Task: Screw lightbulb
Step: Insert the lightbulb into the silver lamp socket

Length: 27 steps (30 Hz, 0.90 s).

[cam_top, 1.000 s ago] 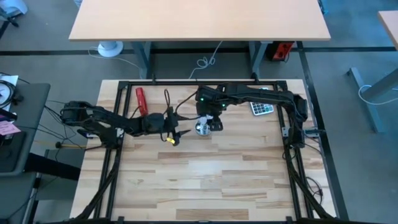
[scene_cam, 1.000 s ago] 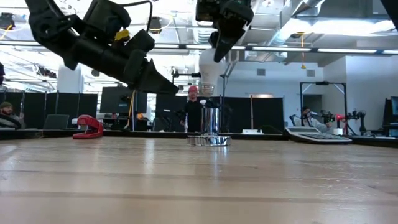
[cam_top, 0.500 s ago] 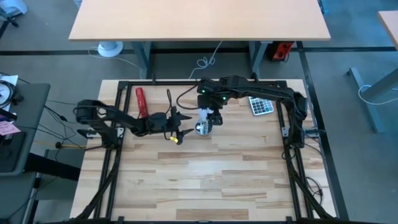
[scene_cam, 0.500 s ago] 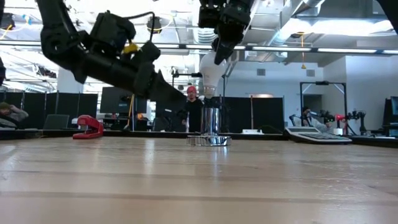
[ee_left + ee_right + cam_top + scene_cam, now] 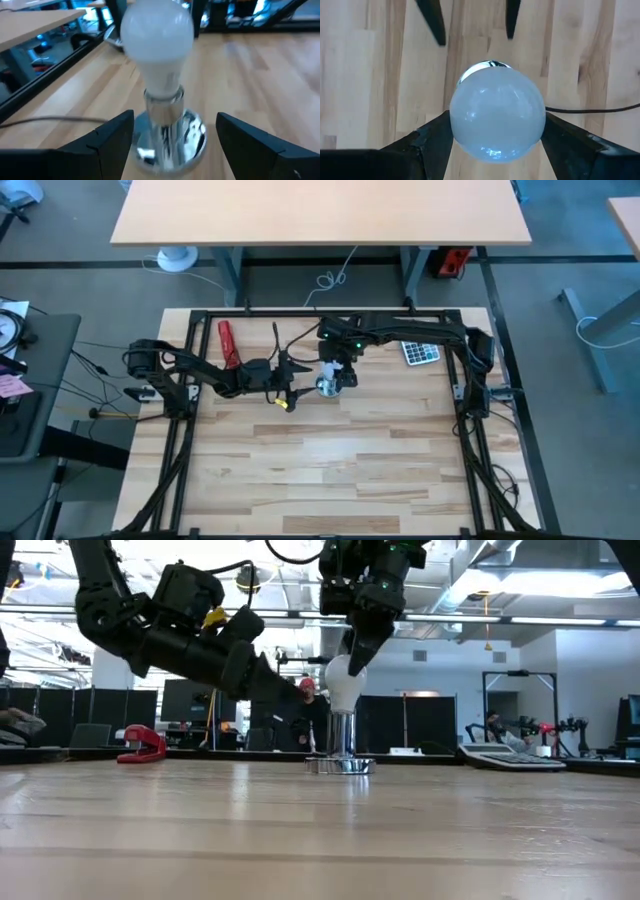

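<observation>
My right gripper [image 5: 350, 660] comes down from above onto the lightbulb [image 5: 342, 683], and in my right wrist view my two dark fingers [image 5: 427, 142] press against either side of the white globe [image 5: 496, 111], so I am pinching it. The lightbulb stands upright with its pale screw base [image 5: 164, 101] in the neck of the shiny metal socket [image 5: 339, 748], which rests on its round foot on the wooden table [image 5: 320, 830], toward the far middle of the top as seen from overhead [image 5: 328, 385]. From the level view I cannot say how deep the base sits in the socket, since the glare on the metal hides the join. My left gripper [image 5: 172, 135] reaches in low from the left side and points at the socket, its fingers [image 5: 112, 137] spread wide, one to each side of the socket's foot [image 5: 192, 137] and not touching it. In the overhead view that left gripper [image 5: 291, 373] lies just beside the bulb, with a yellow tag [image 5: 286, 404] hanging from the arm. A black cord [image 5: 592, 108] runs away from the socket across the boards. A red stapler [image 5: 141, 745] lies on the far left part of the table, and a calculator [image 5: 420, 353] lies on the far right, both well apart from the socket.
</observation>
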Each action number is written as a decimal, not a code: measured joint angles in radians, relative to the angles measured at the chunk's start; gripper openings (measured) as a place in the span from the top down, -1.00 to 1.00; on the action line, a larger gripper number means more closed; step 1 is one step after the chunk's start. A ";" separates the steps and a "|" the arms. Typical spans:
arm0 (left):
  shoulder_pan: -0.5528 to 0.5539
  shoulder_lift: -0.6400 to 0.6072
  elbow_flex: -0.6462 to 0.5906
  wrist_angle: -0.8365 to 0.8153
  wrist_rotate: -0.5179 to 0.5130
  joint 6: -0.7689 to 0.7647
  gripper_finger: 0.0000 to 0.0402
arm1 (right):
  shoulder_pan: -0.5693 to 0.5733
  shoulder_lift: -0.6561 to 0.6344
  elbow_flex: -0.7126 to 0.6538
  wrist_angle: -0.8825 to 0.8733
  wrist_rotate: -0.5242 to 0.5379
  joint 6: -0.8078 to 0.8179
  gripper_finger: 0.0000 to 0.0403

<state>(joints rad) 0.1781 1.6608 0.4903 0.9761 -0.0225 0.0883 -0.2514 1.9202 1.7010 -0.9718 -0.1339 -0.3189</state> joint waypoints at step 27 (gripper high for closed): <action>0.007 0.029 0.144 -0.150 0.040 -0.048 -0.36 | 0.064 0.029 0.003 0.039 0.029 -0.003 -0.40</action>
<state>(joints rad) 0.1849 1.6894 0.6342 0.8264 0.0173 0.0406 -0.1869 1.9489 1.7043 -0.9332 -0.1052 -0.3223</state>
